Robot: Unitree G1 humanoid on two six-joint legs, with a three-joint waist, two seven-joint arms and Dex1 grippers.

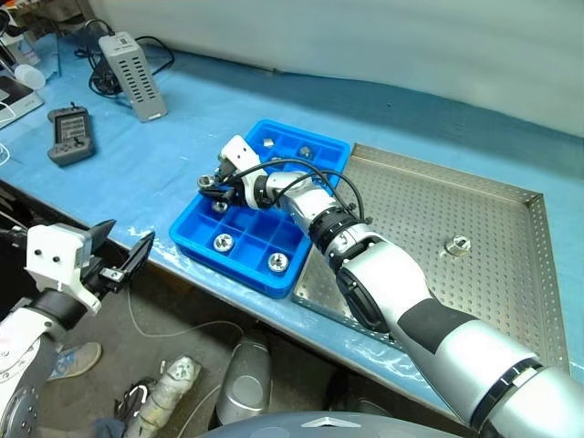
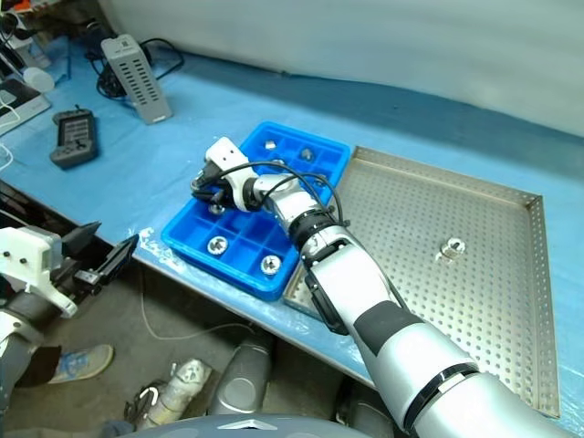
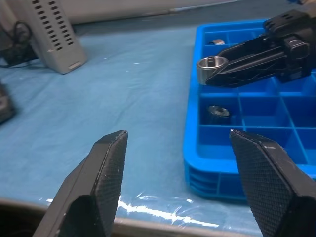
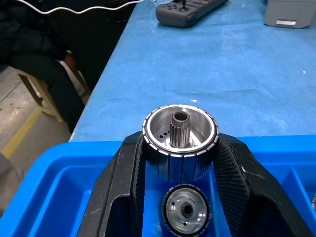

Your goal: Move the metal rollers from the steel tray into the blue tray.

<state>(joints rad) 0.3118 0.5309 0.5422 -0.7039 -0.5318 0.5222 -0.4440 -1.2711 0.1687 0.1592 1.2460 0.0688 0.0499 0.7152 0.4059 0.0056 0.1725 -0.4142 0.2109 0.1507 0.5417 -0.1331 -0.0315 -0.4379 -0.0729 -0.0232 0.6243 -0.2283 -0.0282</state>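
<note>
My right gripper reaches across the blue tray and is shut on a metal roller, held above a compartment at the tray's left side. Another roller lies in the compartment right under it. More rollers sit in other compartments, two near the front and two at the back. A single roller lies on the perforated steel tray, which stands directly to the blue tray's right. My left gripper is open and empty, hanging off the table's front edge to the left of the blue tray.
A grey vented box with cables and a black handheld controller lie on the blue table cover at the far left. The table's front edge runs just below the blue tray. A person's shoes show on the floor below.
</note>
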